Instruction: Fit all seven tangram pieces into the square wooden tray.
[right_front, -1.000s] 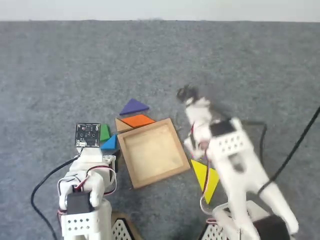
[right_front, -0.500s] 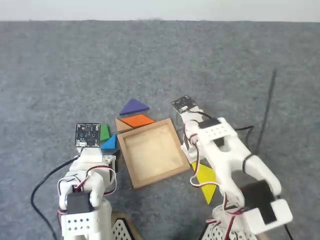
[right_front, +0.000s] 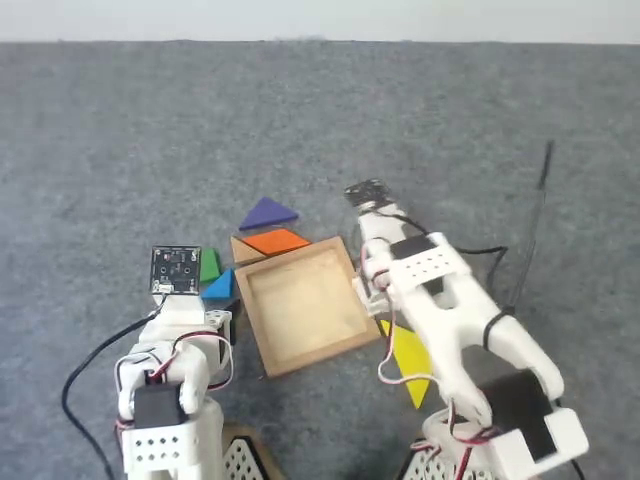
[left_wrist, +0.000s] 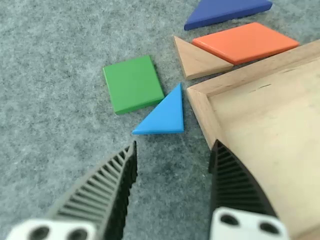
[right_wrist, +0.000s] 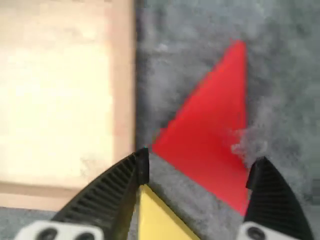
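The square wooden tray (right_front: 262, 340) lies in the middle with nothing in it. Off its far-left corner lie a purple triangle (right_front: 268, 213), an orange parallelogram (right_front: 276, 241), a wood-coloured triangle (right_front: 243, 249), a green square (right_front: 209, 264) and a blue triangle (right_front: 220, 285). My left gripper (left_wrist: 174, 148) hangs open just short of the blue triangle (left_wrist: 162, 117), beside the tray's corner (left_wrist: 200, 107). By the tray's right rim (right_wrist: 123, 75), my right gripper (right_wrist: 200, 159) is open over a red triangle (right_wrist: 212, 135), with a yellow triangle (right_wrist: 155, 220) close under it. The yellow triangle (right_front: 410, 355) is partly hidden by the right arm (right_front: 430, 290).
Grey carpet covers the table, with open room beyond the pieces and to both sides. A black cable (right_front: 520, 270) trails to the right of the right arm. The arm bases stand at the near edge.
The right arm has come down over the tray's right rim. The left arm and all the visible pieces have stayed put.
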